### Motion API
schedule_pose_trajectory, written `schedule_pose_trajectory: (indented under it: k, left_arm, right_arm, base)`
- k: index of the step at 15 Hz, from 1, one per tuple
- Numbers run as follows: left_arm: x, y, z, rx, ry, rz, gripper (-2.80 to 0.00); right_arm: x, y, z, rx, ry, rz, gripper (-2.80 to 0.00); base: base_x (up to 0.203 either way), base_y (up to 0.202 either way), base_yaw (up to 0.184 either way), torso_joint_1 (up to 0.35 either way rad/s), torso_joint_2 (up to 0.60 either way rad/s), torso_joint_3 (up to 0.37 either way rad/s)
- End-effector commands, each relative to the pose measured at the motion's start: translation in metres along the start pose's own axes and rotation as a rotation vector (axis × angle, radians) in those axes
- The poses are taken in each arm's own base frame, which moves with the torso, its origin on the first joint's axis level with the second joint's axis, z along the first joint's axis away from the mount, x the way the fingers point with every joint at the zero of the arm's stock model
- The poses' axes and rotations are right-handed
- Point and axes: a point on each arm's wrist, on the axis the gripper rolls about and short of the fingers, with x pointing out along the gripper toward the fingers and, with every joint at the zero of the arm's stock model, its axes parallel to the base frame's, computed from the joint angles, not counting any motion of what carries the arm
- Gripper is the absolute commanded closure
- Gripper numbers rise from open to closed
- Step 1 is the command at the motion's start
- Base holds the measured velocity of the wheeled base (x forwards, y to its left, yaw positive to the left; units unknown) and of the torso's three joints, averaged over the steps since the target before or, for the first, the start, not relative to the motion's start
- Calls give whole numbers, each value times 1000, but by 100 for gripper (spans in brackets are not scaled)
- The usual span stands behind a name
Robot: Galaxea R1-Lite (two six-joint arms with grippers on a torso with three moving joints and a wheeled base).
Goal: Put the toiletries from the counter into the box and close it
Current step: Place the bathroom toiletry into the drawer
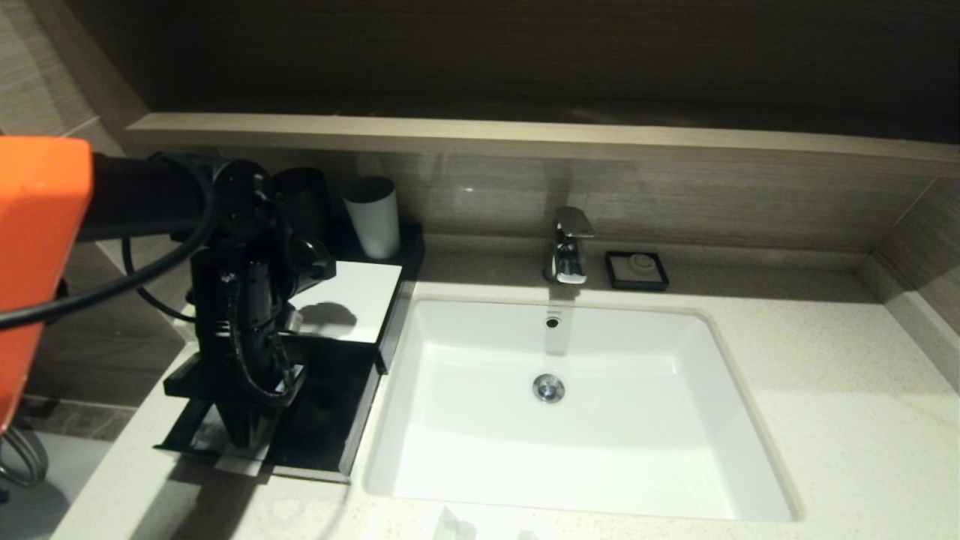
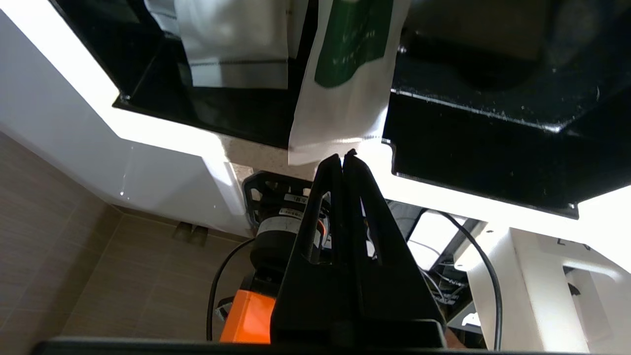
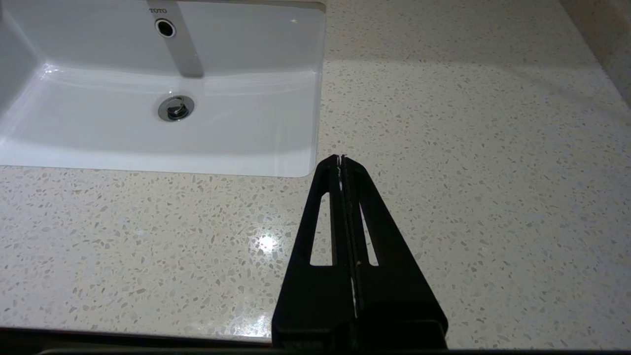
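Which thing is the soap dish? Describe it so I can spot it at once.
Start at the white sink and go to the chrome tap behind it. The soap dish lies just right of the tap, against the back wall: small, black, square and flat, unlike the tall grey cup far left.

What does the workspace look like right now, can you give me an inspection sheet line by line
Surface: speckled counter with white sink.
Job's things: black box, drawer pulled open; green-print packet and white packet in it, the green one overhanging the front edge.
Clutter: grey cup, soap dish, faucet.
Grippers: left gripper shut, empty, at the drawer's front; right gripper shut above the counter.
Cables: black cable along the left arm.
Surroundings: wood-grain ledge.
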Motion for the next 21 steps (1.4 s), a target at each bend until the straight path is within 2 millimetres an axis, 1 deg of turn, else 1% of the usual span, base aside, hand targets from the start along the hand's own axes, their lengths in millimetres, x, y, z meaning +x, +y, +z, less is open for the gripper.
schedule_pose_trajectory:
  k: [1, 17, 21]
  left_arm:
    - [3, 0, 0, 0, 18, 7, 0]
    - [8, -2, 6, -31, -11, 1, 0]
    - [10, 0, 9, -42, -30, 18, 0]
  right_arm:
    - [0, 0, 0, 0, -1, 0, 0]
    - [0, 0, 0, 0, 1, 0, 0]
    - [0, 0, 0, 0, -1, 0, 0]
  base:
    - [0, 0, 0, 0, 0, 0]
    - [0, 0, 0, 0, 0, 0]
    - [0, 0, 0, 0, 0, 0]
